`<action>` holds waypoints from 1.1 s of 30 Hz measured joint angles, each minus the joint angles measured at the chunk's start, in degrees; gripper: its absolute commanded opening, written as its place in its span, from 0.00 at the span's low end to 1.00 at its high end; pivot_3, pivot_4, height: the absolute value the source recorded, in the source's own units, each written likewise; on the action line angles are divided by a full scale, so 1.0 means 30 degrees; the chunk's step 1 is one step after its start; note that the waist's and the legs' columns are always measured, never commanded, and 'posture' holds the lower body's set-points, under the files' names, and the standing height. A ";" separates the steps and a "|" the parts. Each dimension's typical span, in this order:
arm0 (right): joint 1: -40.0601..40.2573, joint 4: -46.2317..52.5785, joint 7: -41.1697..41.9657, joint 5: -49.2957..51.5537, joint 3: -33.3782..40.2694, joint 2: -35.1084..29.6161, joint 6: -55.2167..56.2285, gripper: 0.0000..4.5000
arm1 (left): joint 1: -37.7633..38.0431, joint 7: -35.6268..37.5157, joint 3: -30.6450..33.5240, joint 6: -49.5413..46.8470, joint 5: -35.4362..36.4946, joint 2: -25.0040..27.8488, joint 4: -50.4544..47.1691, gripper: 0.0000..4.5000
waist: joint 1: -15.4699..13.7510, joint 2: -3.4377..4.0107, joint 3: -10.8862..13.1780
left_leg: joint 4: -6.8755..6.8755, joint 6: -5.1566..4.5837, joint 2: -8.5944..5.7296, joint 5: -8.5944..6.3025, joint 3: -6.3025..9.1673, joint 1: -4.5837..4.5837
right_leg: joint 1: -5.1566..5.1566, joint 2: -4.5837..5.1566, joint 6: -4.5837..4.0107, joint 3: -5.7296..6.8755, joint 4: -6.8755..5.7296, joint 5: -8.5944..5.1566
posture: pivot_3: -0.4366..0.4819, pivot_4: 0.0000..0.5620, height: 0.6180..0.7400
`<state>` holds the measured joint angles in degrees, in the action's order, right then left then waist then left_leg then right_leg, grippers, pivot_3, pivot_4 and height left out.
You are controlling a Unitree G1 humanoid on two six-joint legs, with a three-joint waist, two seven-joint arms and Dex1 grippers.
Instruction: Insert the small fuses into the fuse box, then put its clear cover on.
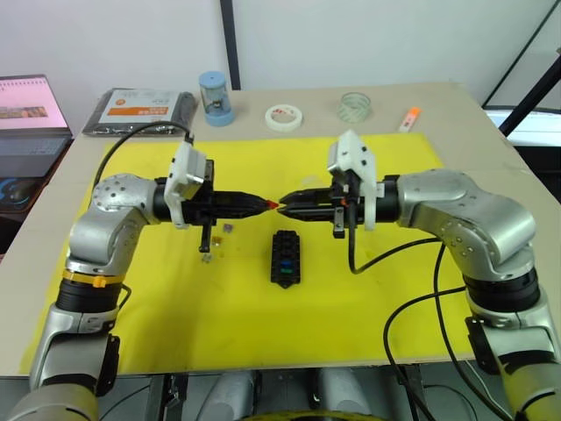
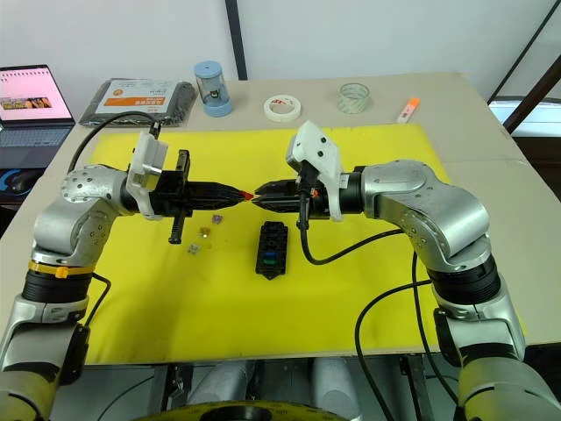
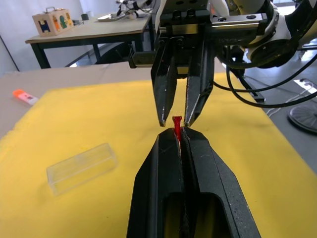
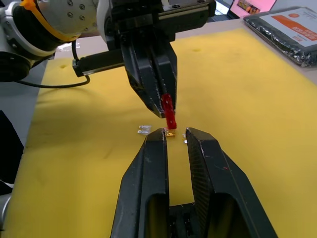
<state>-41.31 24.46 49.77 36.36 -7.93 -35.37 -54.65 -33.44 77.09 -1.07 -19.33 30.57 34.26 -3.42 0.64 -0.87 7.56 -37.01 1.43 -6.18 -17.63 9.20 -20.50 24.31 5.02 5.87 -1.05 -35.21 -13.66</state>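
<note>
My left gripper [image 1: 266, 204] clenched on red fuse [image 3: 176, 127], held in air above yellow mat [image 1: 175, 298]. My right gripper [image 4: 176, 135] open, tips facing it, fuse just off its tips. Step in hand, I judge: hand-over, left to right. Next: slide right fingers around fuse, close, then release left. Fuse box [image 1: 285, 256] near side of grippers, few fuses already seated. Loose fuses [image 1: 217, 243] left of box. Clear cover [image 3: 81, 167] on mat.

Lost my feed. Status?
Left gripper shut on red fuse. Right gripper open, tip to tip with it above the mat. Fuse box partly filled. Only the fuse between.
</note>
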 measured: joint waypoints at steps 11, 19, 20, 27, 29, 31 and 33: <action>0.0000 0.0000 -0.0217 0.0094 -0.0041 0.0181 0.0089 0.07 | -0.0238 -0.0301 -0.0131 0.0098 -0.0025 -0.0243 -0.0003 0.00 | -0.0002 0.0000 0.0000 | 0.0000 0.0000 0.0000 0.0000 0.0000 -0.0001 | 0.0000 0.0000 0.0000 0.0003 0.0000 0.0000 | 0.48 0.27 1.00; 0.0000 -0.0013 -0.0261 0.0198 -0.0016 0.0172 0.0097 0.01 | -0.0178 -0.0296 -0.0136 0.0358 -0.0031 -0.0250 -0.0008 0.00 | -0.0002 0.0000 0.0000 | -0.0001 0.0000 0.0000 0.0000 0.0001 0.0000 | 0.0000 -0.0001 0.0000 0.0005 0.0000 0.0000 | 0.48 0.27 1.00; 0.0000 -0.0013 -0.0262 0.0246 -0.0016 0.0171 0.0064 0.01 | -0.0148 -0.0271 -0.0137 0.0409 -0.0031 -0.0250 -0.0011 0.00 | -0.0002 0.0000 0.0000 | -0.0001 0.0000 0.0000 0.0000 0.0001 0.0000 | 0.0000 -0.0001 0.0000 0.0005 0.0000 0.0000 | 0.48 0.27 1.00; -0.0003 -0.0013 -0.0239 0.0385 0.0020 0.0154 -0.0036 0.00 | -0.0103 -0.0249 -0.0150 0.0411 -0.0030 -0.0217 -0.0055 0.11 | 0.0000 0.0000 0.0000 | 0.0000 0.0000 0.0000 0.0000 0.0001 0.0000 | 0.0000 -0.0002 0.0000 0.0005 0.0000 0.0000 | 0.48 0.27 1.00; -0.0049 -0.0008 -0.0114 0.0497 0.0019 0.0125 -0.0031 0.00 | 0.0124 -0.0279 -0.0186 0.0283 -0.0052 -0.0053 -0.0085 0.23 | 0.0029 0.0001 0.0000 | 0.0002 -0.0001 0.0001 0.0000 -0.0001 0.0004 | 0.0000 -0.0003 0.0000 0.0004 -0.0002 0.0000 | 0.48 0.27 1.00; -0.0068 0.0000 -0.0028 0.0483 0.0014 -0.0073 -0.0013 0.00 | 0.0596 -0.0339 -0.0224 0.0295 -0.0208 0.0121 -0.0208 0.36 | 0.0019 0.0003 0.0001 | 0.0003 -0.0001 0.0003 0.0000 0.0001 0.0004 | 0.0000 -0.0005 0.0000 0.0005 -0.0001 0.0000 | 0.48 0.27 1.00; -0.0147 0.0035 0.0102 0.0266 -0.0169 -0.0573 0.0033 0.00 | 0.1248 -0.0326 -0.0265 0.0738 -0.0589 0.0375 -0.0403 0.53 | 0.0007 0.0003 0.0001 | 0.0002 -0.0002 0.0001 -0.0001 -0.0002 0.0001 | 0.0000 -0.0003 0.0000 0.0005 0.0001 0.0000 | 0.48 0.27 1.00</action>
<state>-41.75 24.56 50.08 37.16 -8.43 -37.09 -54.55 -29.70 76.12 -1.86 -17.11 28.80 35.39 -4.63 0.66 -0.86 7.57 -37.00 1.42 -6.18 -17.64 9.19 -20.50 24.31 5.01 5.87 -1.03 -35.21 -13.66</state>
